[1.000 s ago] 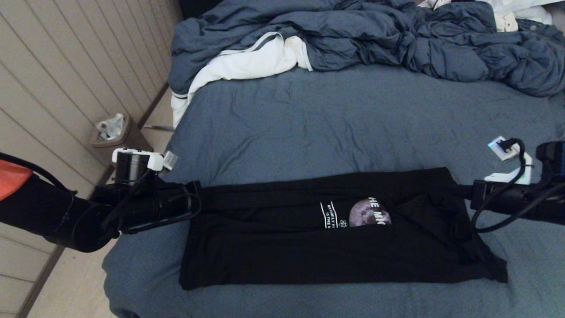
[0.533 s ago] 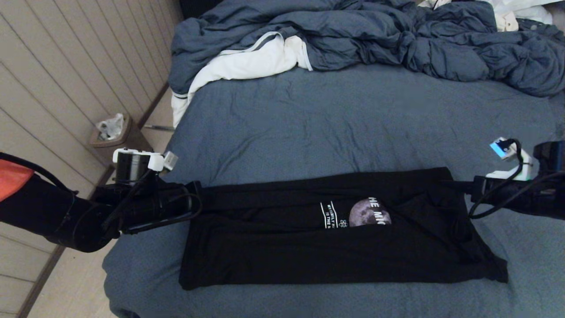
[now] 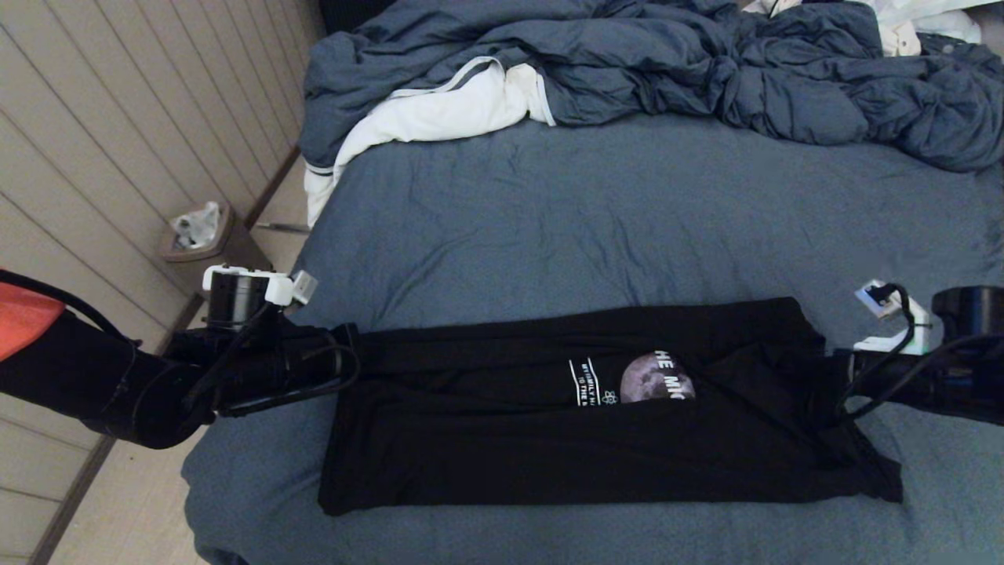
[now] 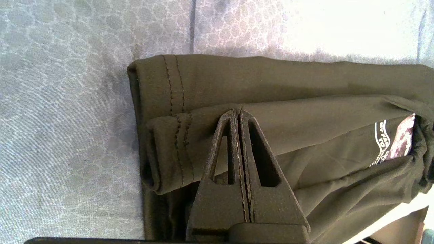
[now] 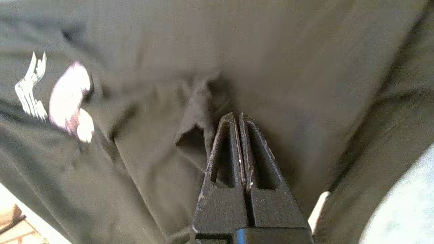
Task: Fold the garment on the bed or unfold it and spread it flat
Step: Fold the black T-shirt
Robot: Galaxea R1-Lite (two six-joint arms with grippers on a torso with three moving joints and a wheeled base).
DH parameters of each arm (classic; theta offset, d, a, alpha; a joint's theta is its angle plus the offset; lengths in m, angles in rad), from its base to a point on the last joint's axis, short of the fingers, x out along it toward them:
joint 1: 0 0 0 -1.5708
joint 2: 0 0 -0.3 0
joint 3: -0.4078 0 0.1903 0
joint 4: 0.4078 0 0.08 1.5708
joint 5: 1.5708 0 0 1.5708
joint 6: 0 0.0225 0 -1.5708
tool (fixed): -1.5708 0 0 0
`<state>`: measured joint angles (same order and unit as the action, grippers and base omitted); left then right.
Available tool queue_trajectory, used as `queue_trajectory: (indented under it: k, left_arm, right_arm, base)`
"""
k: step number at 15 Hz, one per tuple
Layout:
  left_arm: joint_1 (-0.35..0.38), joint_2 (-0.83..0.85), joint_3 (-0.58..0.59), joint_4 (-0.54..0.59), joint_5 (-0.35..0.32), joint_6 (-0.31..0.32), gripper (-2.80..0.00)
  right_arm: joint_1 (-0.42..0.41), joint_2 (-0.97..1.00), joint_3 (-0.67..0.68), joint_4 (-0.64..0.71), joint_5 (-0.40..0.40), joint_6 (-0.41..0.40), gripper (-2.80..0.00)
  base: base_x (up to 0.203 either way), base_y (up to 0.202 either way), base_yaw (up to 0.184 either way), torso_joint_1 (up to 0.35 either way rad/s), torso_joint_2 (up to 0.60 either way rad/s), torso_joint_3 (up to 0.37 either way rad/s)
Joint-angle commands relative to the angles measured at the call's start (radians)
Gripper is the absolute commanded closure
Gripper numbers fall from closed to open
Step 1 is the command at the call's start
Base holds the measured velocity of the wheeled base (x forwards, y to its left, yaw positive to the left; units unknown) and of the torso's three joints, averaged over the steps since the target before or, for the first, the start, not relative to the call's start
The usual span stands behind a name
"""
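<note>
The garment [image 3: 596,408] lies as a long folded band across the near part of the bed [image 3: 627,227]. The right gripper [image 5: 240,117], fingers pressed together, has dropped from beside the far edge onto the cloth; the left gripper [image 4: 238,113], also closed, stays at its end. I think it is smoothing now.
</note>
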<state>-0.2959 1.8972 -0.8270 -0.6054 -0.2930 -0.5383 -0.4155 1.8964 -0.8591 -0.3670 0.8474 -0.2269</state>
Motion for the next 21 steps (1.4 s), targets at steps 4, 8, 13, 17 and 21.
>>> queue_trajectory:
  k: [4, 8, 13, 17, 21]
  left_arm:
    - [0.000, 0.000, 0.002, -0.004, -0.002, -0.003, 0.00]
    - [0.000, 0.002, 0.002, -0.004, 0.000, 0.000, 0.00]
    - [0.000, 0.025, 0.001, -0.021, 0.002, 0.003, 0.00]
    - [-0.003, 0.025, 0.005, -0.036, 0.002, 0.003, 0.00]
    - [-0.005, 0.026, 0.005, -0.036, 0.002, 0.003, 0.00]
  right_arm:
    - [0.038, -0.034, 0.144, 0.000, 0.008, -0.093, 0.00]
    - [0.083, -0.135, 0.273, -0.001, 0.032, -0.153, 0.00]
    - [0.097, -0.221, 0.351, -0.003, 0.111, -0.188, 0.00]
    - [0.071, -0.224, 0.306, 0.004, 0.133, -0.167, 0.00]
    - [0.013, -0.293, 0.298, 0.009, 0.280, -0.096, 0.00]
  base:
    - [0.000, 0.000, 0.000, 0.000, 0.00, 0.000]
    - [0.000, 0.000, 0.000, 0.000, 0.00, 0.000]
    - [0.000, 0.000, 0.000, 0.000, 0.00, 0.000]
    - [0.000, 0.000, 0.000, 0.000, 0.00, 0.000]
    - [0.000, 0.000, 0.000, 0.000, 0.00, 0.000]
